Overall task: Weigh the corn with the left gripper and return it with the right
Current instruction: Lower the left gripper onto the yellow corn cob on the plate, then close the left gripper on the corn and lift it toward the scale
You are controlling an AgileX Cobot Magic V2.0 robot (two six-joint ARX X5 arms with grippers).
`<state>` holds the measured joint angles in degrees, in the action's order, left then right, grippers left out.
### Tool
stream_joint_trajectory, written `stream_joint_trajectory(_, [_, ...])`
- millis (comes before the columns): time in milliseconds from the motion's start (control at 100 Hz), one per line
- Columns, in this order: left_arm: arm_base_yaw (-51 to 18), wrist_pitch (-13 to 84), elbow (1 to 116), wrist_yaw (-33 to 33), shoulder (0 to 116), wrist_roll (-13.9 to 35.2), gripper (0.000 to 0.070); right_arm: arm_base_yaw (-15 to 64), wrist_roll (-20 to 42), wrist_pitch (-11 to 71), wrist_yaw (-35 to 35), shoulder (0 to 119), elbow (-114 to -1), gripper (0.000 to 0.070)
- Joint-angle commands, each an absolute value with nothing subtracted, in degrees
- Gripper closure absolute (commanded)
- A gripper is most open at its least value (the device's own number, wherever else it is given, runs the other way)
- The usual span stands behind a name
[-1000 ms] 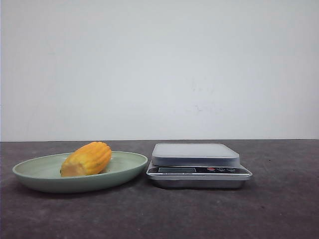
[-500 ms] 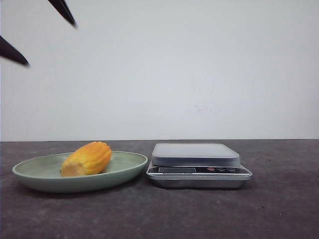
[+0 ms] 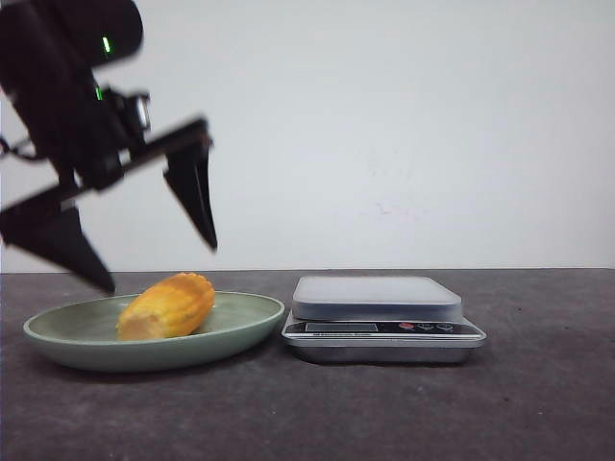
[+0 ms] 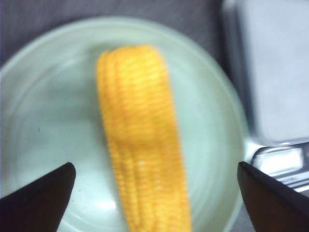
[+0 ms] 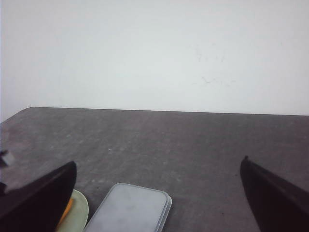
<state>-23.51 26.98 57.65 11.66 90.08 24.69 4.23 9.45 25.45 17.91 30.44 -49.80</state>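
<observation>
Left gripper [image 3: 159, 264] hangs spread wide above the corn [image 3: 166, 306], one finger on each side, nothing grasped. Corn lies on its side in the green plate [image 3: 58, 336], just left of the scale [image 3: 380, 317]. Right gripper [image 5: 157, 193] gapes too, empty, high over the table [image 3: 384, 413].

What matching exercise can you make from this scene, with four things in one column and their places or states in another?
Things:
1. yellow-orange ridged corn cob
2. pale green shallow plate
3. silver digital kitchen scale
4. left black pincer

States:
A. bare platform
B. open, above the plate
C. lying on the plate
D. beside the scale, holding the cob

Pairs: 1-C, 2-D, 3-A, 4-B
</observation>
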Motion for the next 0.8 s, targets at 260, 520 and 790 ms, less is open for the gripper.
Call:
stream_joint_trajectory(260, [-23.77,24.71,58.81,10.68,96.38,25.12,0.0203,5.5,9.93,25.76,17.96,30.63,-50.74,0.0016])
stream_joint_trajectory(520, [-23.92,24.6,58.81,11.05,96.57,23.99,0.069,5.58,9.63,26.68,17.93,30.63,-50.74,0.0016])
stream_joint_trajectory(790, [-23.97,27.64,65.36,17.5,96.01,23.16,0.069,6.57,9.28,26.7,17.72,30.63,-50.74,0.0016])
